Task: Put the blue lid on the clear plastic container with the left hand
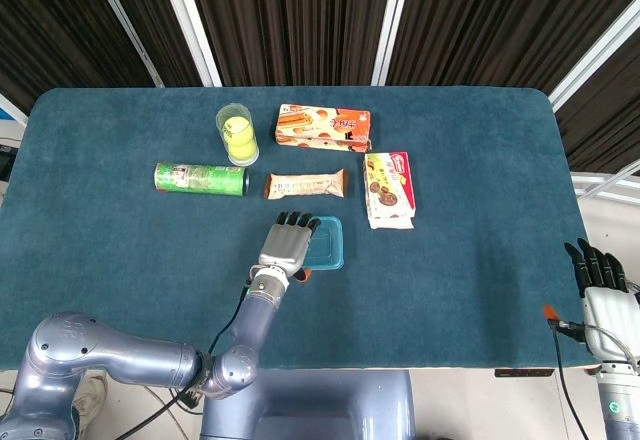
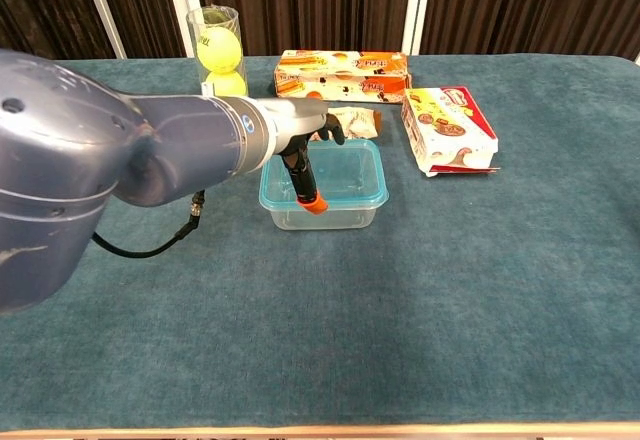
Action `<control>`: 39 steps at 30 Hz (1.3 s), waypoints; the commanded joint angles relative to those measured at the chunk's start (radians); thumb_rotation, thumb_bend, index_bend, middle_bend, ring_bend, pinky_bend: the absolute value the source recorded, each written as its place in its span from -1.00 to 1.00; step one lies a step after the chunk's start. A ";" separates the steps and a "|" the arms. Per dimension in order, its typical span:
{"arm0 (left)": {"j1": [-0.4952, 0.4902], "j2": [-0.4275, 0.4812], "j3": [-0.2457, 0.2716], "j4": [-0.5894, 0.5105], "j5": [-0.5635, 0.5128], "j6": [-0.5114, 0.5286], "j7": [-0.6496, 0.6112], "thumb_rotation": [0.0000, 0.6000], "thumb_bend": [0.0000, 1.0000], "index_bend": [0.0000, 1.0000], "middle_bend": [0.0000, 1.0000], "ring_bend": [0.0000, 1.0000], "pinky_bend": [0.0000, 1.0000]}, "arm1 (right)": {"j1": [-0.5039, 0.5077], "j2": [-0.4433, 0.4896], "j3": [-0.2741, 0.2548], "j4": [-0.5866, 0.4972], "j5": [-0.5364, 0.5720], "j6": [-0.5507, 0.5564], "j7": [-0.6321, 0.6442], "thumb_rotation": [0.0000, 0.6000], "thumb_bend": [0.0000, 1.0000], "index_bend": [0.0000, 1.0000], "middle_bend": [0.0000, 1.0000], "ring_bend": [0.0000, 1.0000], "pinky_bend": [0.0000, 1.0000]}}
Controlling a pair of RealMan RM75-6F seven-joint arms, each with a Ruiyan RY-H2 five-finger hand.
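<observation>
Now, step: seating the blue lid (image 2: 324, 174) on the clear plastic container (image 2: 322, 210), near the front middle of the tabletop (image 1: 120, 250).
Lid position: already atop the container in the chest view, edges roughly lined up with the walls; full seal not confirmable.
Left robot hand (image 1: 289, 241): lying on the lid's left side, fingers (image 2: 327, 130) stretched flat toward the back edge, pressing rather than clasping; no thing held inside it.
Right robot hand (image 1: 600, 278): well apart at the far right, off the tabletop edge, fingers straight, close together, pointing up, holding nothing.
Doing it well: press straight down and evenly, work along the rim corner by corner, avoid sideways push that could slide the container.
Risk: right side of the lid left unsnapped.
Nearby: wrapped snack bar (image 1: 306, 185) just behind the container, cookie box (image 1: 388, 190) to its right, green chip can (image 1: 200, 179), tennis ball tube (image 1: 238, 132).
</observation>
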 commanded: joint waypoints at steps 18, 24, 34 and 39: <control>0.001 0.031 0.001 -0.032 -0.024 -0.035 0.000 1.00 -0.46 -0.77 -0.95 -1.00 -0.99 | 0.000 -0.003 0.002 0.001 0.002 0.000 -0.004 1.00 -0.42 -0.88 -1.00 -0.99 -1.00; 0.001 0.055 0.009 -0.065 0.020 -0.006 -0.003 1.00 -0.45 -0.78 -0.96 -1.00 -0.99 | 0.001 -0.003 0.002 0.000 0.005 -0.002 -0.005 1.00 -0.42 -0.87 -1.00 -0.99 -1.00; 0.016 0.111 0.045 -0.127 0.201 0.029 -0.029 1.00 -0.32 -0.56 -0.65 -0.98 -0.98 | -0.001 -0.005 0.005 -0.002 0.012 0.003 -0.010 1.00 -0.42 -0.87 -1.00 -0.99 -1.00; 0.030 0.128 0.051 -0.088 0.290 -0.019 -0.096 1.00 -0.18 -0.36 -0.39 -0.85 -0.93 | -0.002 -0.005 0.007 -0.003 0.017 0.002 -0.011 1.00 -0.42 -0.87 -1.00 -0.99 -1.00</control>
